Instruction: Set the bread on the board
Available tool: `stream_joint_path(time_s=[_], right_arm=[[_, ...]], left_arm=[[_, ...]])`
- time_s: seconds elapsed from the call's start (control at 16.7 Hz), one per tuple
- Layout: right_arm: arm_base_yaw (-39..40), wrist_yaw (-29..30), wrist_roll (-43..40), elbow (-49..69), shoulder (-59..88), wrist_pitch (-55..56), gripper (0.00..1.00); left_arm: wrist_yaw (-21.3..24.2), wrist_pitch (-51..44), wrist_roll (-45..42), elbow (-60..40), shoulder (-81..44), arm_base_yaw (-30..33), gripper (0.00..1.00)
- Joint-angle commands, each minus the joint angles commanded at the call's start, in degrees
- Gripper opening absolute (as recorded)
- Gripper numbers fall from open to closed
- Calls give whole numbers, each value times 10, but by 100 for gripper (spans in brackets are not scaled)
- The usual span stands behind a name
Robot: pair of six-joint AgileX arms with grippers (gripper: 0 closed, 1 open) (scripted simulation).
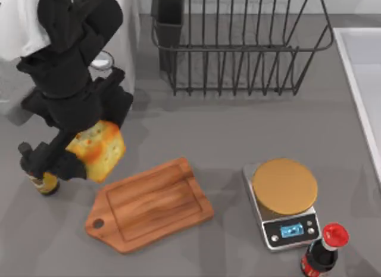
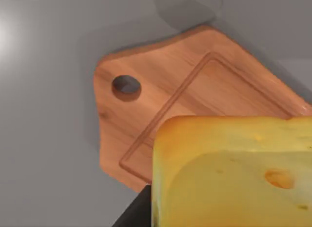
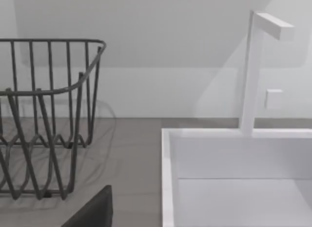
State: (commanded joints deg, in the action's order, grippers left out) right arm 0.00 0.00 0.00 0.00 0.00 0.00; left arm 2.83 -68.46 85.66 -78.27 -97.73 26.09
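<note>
Chunky golden-yellow bread block [image 1: 98, 149] with orange-brown speckled patches, pinched in left gripper [image 1: 89, 147], raised beside brown wooden cutting board [image 1: 156, 204], above grey tabletop [image 1: 238, 140]

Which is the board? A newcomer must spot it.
Start at the wire rack along the table's far edge, then come toward the near edge. The board lies flat there, left of the scale: brown wood, grooved rim, short handle with a hole.

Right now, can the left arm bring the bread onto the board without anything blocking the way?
Probably yes. The left gripper holds the bread in the air just beyond the board's upper left edge. The board's top is bare, and the bottle stands on the other side, away from the path.
</note>
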Motion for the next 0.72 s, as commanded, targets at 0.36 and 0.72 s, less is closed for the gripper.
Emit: stream_joint_path(time_s=[0.36, 0.72], right_arm=[[0, 0, 0, 0, 0, 0, 100], [0, 0, 0, 0, 0, 0, 100]], left_arm=[[-17, 50, 300, 17, -56, 80, 0], [-24, 77, 395, 21, -82, 101, 0]])
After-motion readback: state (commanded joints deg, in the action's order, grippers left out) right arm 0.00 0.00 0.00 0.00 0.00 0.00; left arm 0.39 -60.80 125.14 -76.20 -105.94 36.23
